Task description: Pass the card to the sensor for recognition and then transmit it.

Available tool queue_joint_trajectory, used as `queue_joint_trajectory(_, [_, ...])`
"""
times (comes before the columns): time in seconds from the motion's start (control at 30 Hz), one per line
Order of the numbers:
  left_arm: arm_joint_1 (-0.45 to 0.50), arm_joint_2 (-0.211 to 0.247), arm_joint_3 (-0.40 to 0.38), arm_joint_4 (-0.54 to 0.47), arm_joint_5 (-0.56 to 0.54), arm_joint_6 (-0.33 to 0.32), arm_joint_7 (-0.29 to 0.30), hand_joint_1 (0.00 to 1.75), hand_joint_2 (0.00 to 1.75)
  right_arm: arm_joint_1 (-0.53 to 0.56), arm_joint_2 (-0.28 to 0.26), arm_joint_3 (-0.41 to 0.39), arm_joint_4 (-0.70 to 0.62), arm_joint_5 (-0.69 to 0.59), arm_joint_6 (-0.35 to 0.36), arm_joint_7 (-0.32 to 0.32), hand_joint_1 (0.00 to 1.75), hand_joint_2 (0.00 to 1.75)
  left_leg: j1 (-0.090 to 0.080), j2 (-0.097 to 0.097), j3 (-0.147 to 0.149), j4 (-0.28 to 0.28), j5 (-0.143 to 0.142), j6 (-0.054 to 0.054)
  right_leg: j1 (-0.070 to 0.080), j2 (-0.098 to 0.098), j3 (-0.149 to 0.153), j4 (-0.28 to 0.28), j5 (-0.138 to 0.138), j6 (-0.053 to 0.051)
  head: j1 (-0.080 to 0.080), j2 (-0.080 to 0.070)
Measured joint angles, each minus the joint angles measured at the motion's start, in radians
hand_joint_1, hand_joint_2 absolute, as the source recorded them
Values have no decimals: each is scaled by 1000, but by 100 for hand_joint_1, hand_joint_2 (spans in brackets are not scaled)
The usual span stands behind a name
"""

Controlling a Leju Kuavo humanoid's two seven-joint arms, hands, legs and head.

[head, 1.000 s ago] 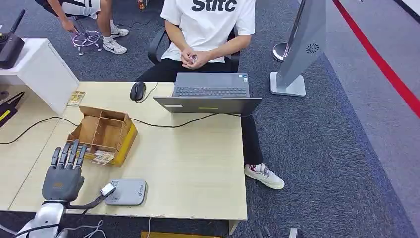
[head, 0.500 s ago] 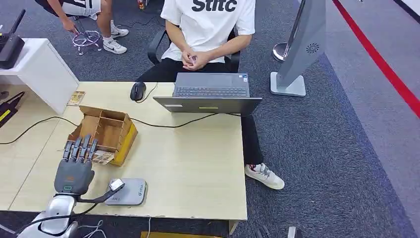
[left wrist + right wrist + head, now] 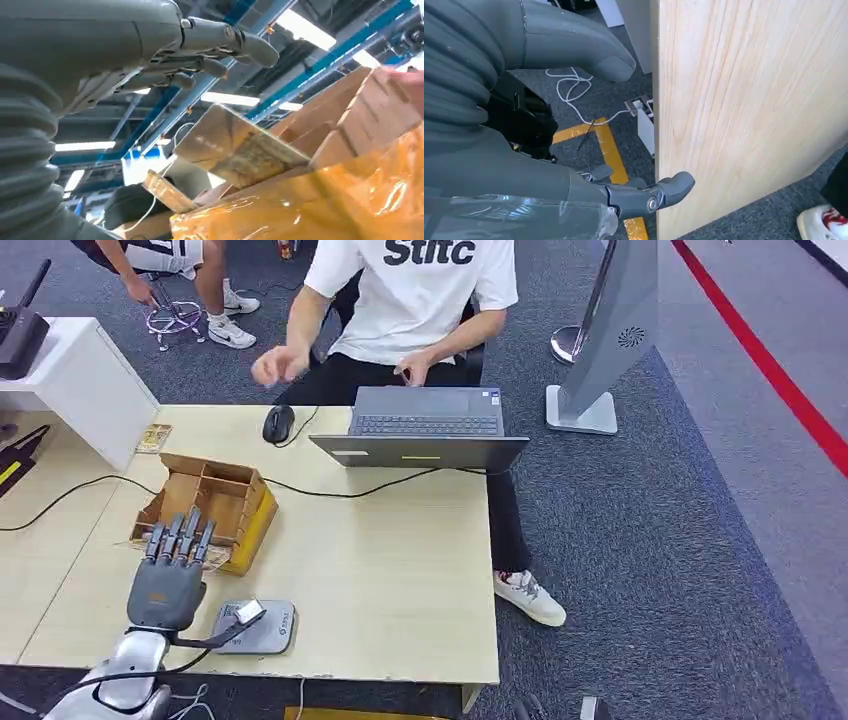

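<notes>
My left hand (image 3: 165, 585) lies flat over the table's near left part, fingers stretched to the front edge of the wooden compartment box (image 3: 208, 502). The fingers cover the spot where the card lies in the head view. In the left wrist view the glossy card (image 3: 235, 145) leans against the box (image 3: 370, 110), and the fingers (image 3: 210, 42) hover apart just above it, holding nothing. The grey sensor pad (image 3: 256, 627) sits near the table's front edge, right of that hand. My right hand (image 3: 524, 180) hangs beside the table's side edge (image 3: 744, 100), fingers apart and empty.
A laptop (image 3: 425, 427) and a mouse (image 3: 278, 423) sit at the far side, with a black cable (image 3: 350, 490) across the table. A seated person in a white shirt (image 3: 420, 290) holds one hand (image 3: 278, 365) raised above the mouse. A white cabinet (image 3: 80, 380) stands at the left.
My left hand has moved forward and rightward, its fingers now reaching the box front and covering the card. The person has lifted one hand from the lap toward the mouse.
</notes>
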Motion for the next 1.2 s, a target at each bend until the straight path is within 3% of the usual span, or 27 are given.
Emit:
queue_joint_trajectory(0.2, [-4,-3,-11,0,0,0,4,0,175,0,0,3,0,-1,0,0,0,175,0,0,0,0,0,0,0,0,0,0,0,0,0,0])
queue_joint_trajectory(0.23, [-4,-4,-11,0,0,0,5,54,175,0,0,3,0,-1,0,0,0,175,0,0,0,0,0,0,0,0,0,0,0,0,0,0])
queue_joint_trajectory(0.27, [-4,-4,-11,0,0,1,5,175,175,0,0,3,0,-1,0,0,0,175,0,0,0,0,0,0,0,0,0,0,0,0,0,0])
queue_joint_trajectory(0.4, [-3,-4,-12,0,0,1,5,175,175,1,0,3,0,-2,2,-2,0,175,0,0,0,0,0,0,0,0,0,0,0,0,0,0])
queue_joint_trajectory(0.67, [7,-14,19,0,0,5,-49,175,175,3,0,3,0,-3,4,-5,0,175,0,0,0,0,0,0,0,0,0,0,0,0,0,0])
queue_joint_trajectory(1.2, [2,-5,62,-30,0,-1,-53,175,175,3,0,5,0,-4,5,-1,0,175,0,0,0,0,0,0,0,0,0,0,0,0,0,0])
